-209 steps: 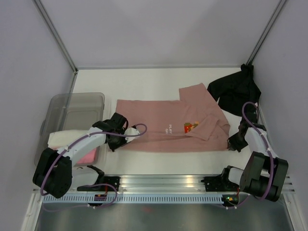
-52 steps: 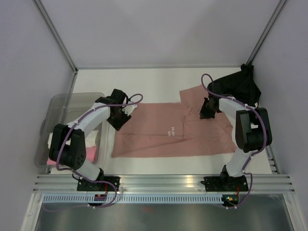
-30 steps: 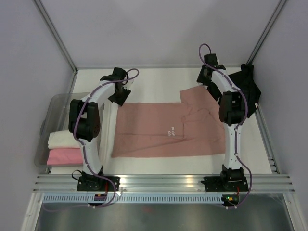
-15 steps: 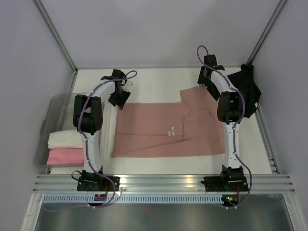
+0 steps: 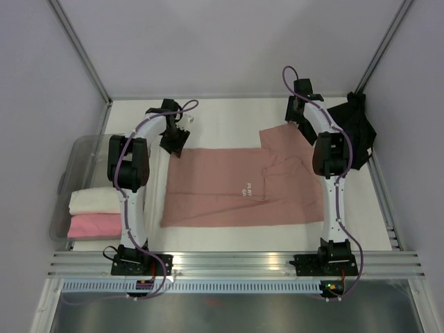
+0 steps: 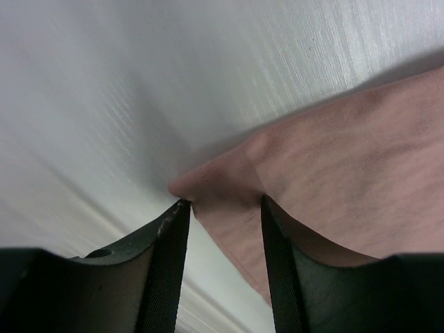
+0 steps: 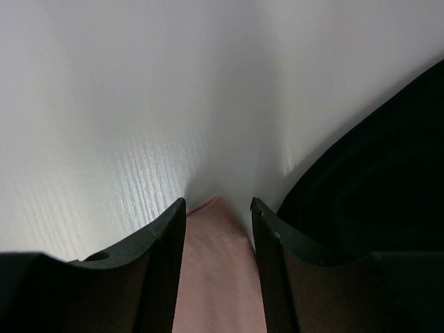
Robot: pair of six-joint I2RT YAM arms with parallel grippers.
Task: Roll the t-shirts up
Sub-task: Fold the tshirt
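Observation:
The salmon-pink t-shirt [image 5: 243, 184] lies folded mid-table, its small white print facing up. My left gripper [image 5: 175, 142] is at its back left corner. In the left wrist view the open gripper [image 6: 223, 202] straddles a bunched corner of pink cloth [image 6: 347, 159]. My right gripper [image 5: 300, 125] is at the shirt's back right sleeve corner. Its jaws [image 7: 218, 202] stand open, with the pink tip [image 7: 215, 277] between them. The black t-shirt [image 5: 350, 125] lies crumpled at the back right, just beside the right fingers [image 7: 374, 194]. A cream roll [image 5: 94, 201] and a bright pink roll [image 5: 94, 225] lie at the left.
A translucent grey bin [image 5: 83, 149] stands at the left edge and holds the two rolls. Side walls close in on both sides and at the back. A metal rail [image 5: 236, 263] runs along the near edge.
The shirt, partly folded seven seconds ago, now lies folded further. Both arms have stretched out to its far corners. In the last second the left gripper edged onto the corner and narrowed.

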